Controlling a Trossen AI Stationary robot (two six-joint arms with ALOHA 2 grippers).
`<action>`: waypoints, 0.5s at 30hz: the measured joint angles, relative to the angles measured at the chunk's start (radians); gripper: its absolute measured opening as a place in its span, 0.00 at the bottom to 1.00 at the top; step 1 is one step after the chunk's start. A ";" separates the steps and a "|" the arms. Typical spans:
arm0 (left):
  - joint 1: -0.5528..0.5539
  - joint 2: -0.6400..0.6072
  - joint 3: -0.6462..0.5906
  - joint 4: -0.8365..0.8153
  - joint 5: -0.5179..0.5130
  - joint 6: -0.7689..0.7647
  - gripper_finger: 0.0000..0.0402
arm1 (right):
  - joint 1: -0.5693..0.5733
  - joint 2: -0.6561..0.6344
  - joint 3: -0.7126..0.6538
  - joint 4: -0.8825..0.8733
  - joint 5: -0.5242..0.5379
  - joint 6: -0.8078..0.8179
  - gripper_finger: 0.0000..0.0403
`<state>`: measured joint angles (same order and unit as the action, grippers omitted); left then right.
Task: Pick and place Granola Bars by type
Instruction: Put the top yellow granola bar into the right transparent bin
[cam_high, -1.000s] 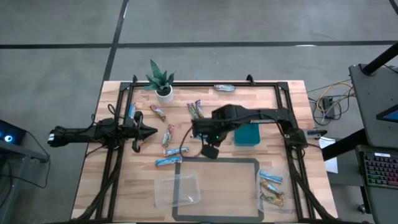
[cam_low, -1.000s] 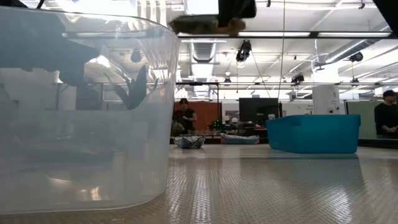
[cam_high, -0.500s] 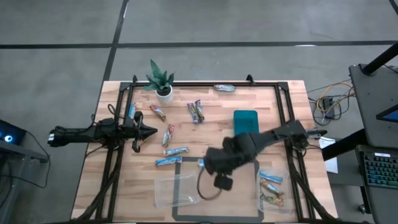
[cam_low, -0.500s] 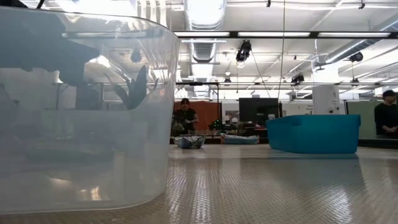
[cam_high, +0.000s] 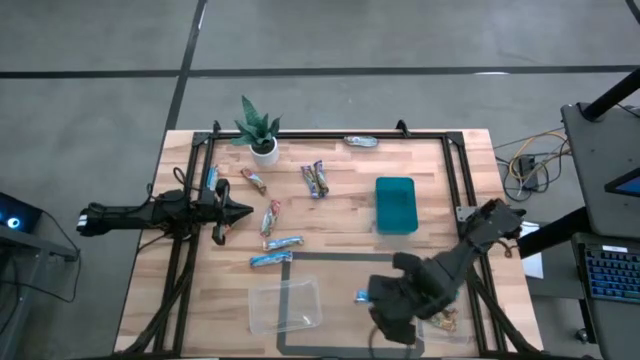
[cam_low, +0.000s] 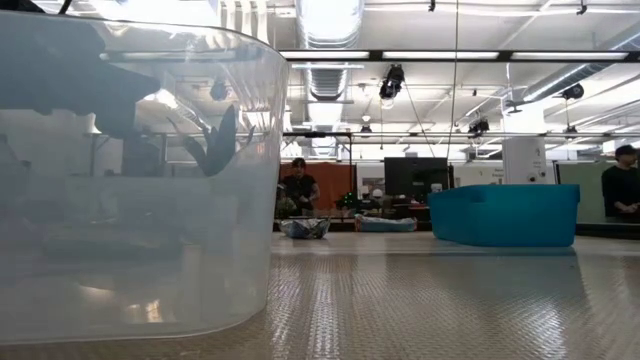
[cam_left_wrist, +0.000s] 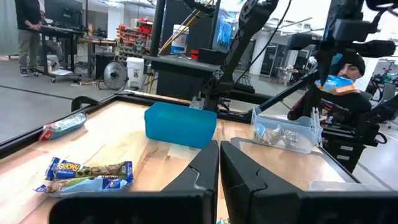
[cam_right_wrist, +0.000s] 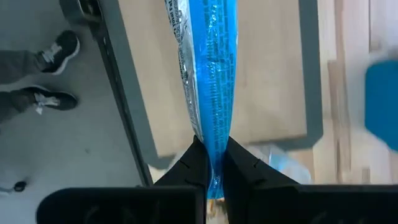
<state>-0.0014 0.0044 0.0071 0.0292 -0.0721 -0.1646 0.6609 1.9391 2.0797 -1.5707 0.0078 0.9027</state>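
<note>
The table fills the middle of the high view, its wooden top crossed by a dark taped rectangle in the lower centre. At the lower right of the frame sits a clear tub already holding a few bars; a second clear tub lies lower centre-left, apparently empty, and the teal bin sits right of centre.

The right arm reaches in from the right edge, and the right gripper hangs at the lower centre-right, just left of the filled tub. Its fingers are clamped together on one end of a blue bar. In the right wrist view the bar runs straight out from the fingertips, its long axis in line with the gripper, with the table edge, the taped line and part of a tub below it. The tub with bars lies just to the right of the gripper in the high view, so the coming move looks like a short carry that way before letting go.

The bar is bright blue with a silvery seam down one side and small print, a crinkled foil wrapper.

The left gripper waits at the left of the frame, fingers pressed together on nothing. Loose Granola Bars lie scattered in the upper and middle left, nearer that arm.
</note>
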 joint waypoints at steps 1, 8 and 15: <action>0.000 0.000 0.000 0.000 0.000 0.000 0.00 | 0.017 -0.015 -0.028 0.000 0.003 0.023 0.03; 0.000 0.000 0.000 0.000 0.000 0.000 0.00 | 0.128 -0.108 -0.192 0.000 0.017 0.198 0.03; 0.000 0.000 0.000 0.000 0.000 0.000 0.00 | 0.243 -0.180 -0.324 0.008 0.014 0.373 0.03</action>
<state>-0.0015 0.0044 0.0072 0.0295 -0.0721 -0.1646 0.9040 1.7589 1.7557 -1.5629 0.0219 1.2755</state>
